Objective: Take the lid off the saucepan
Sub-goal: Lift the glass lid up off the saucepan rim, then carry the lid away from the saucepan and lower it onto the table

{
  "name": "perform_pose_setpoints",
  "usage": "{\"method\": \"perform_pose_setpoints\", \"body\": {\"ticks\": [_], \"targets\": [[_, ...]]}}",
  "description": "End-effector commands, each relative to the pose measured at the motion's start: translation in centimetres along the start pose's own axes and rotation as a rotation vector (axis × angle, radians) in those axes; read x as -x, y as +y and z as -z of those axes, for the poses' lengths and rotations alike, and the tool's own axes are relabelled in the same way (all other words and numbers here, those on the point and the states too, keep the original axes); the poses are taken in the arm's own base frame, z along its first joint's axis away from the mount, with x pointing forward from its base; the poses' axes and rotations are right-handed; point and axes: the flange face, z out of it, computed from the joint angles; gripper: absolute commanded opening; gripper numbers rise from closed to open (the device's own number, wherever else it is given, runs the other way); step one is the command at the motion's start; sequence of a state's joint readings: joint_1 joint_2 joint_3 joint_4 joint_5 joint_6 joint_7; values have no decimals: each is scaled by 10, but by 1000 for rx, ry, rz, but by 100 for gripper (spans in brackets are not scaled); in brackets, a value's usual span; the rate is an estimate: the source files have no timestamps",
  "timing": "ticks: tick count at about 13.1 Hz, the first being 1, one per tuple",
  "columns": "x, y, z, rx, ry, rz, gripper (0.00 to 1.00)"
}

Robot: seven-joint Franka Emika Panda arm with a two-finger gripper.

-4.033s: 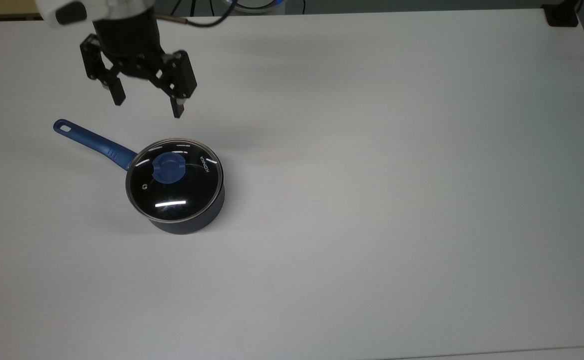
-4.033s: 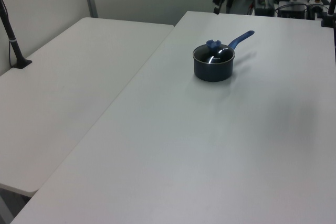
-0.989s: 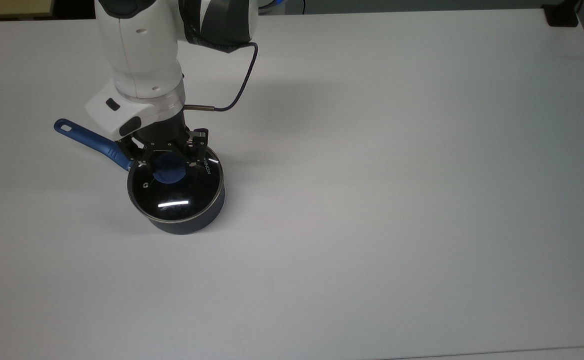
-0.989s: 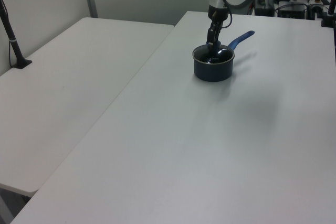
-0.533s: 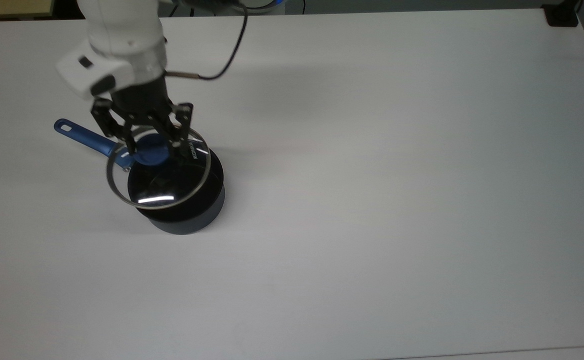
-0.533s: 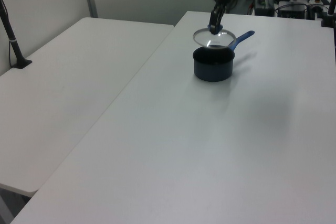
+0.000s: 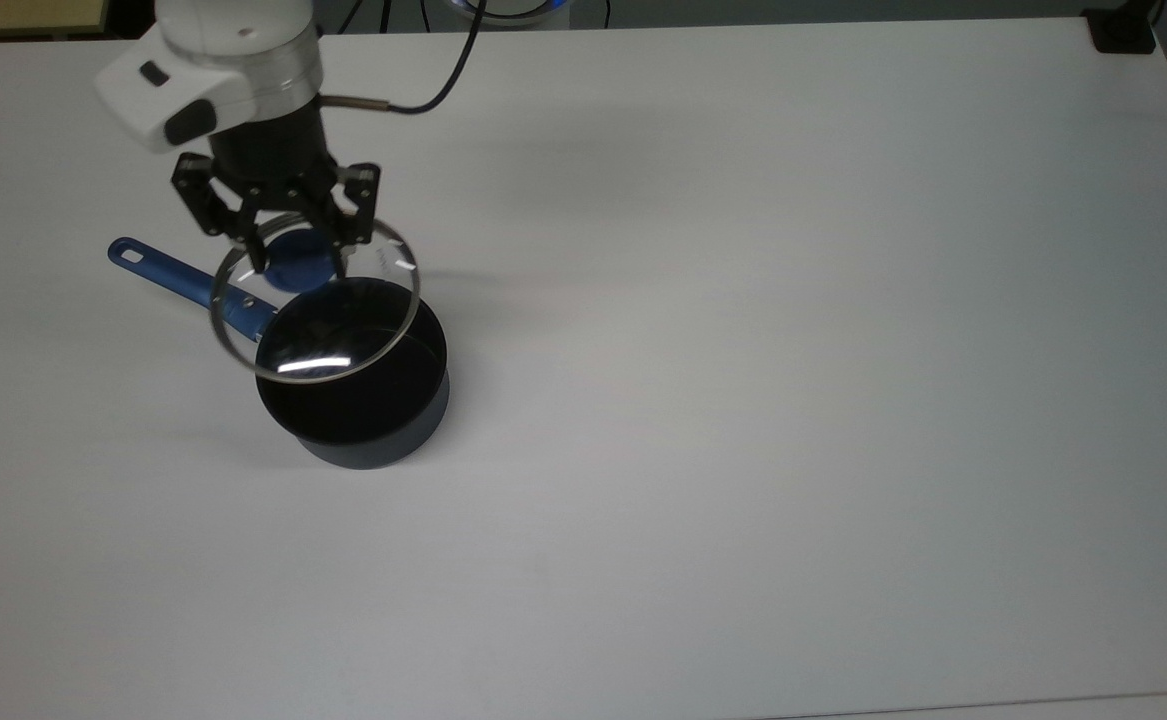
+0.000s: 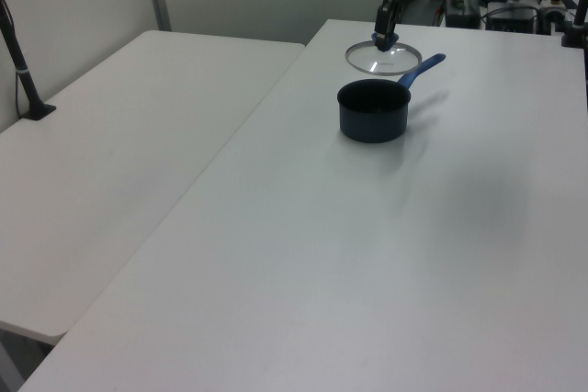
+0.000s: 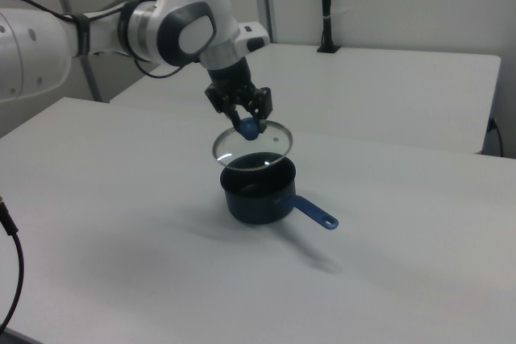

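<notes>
Progress: the lid is off the pan and hangs in the air above it, clear of the rim; the lift looks done.
Left to do: by my judgement, carry the lid aside and set it on the table.
Gripper: the gripper has its jaws clenched on the lid's blue knob.
Pan: stands open on the table, toward the far left corner in the top view, handle pointing at the top view's left edge.
Count: one lid, one pan, one gripper.
</notes>
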State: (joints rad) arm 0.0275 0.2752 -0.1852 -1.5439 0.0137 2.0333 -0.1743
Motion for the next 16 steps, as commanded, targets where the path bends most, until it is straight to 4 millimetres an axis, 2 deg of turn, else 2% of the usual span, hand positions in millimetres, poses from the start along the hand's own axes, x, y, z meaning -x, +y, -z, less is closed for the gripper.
{"method": "perform_pose_setpoints", "body": {"ticks": [1,5,10,12,14,16], "targets": [[30,-26,26,-43,-48,44,49],[59,-79,32,-78,-102,127,46],[77,-145,1,-57,-174,164,46],[80,-166,-10,-57,-192,172,46],[79,-177,-18,-55,-202,178,46],[80,-196,-42,-42,-232,189,46]]}}
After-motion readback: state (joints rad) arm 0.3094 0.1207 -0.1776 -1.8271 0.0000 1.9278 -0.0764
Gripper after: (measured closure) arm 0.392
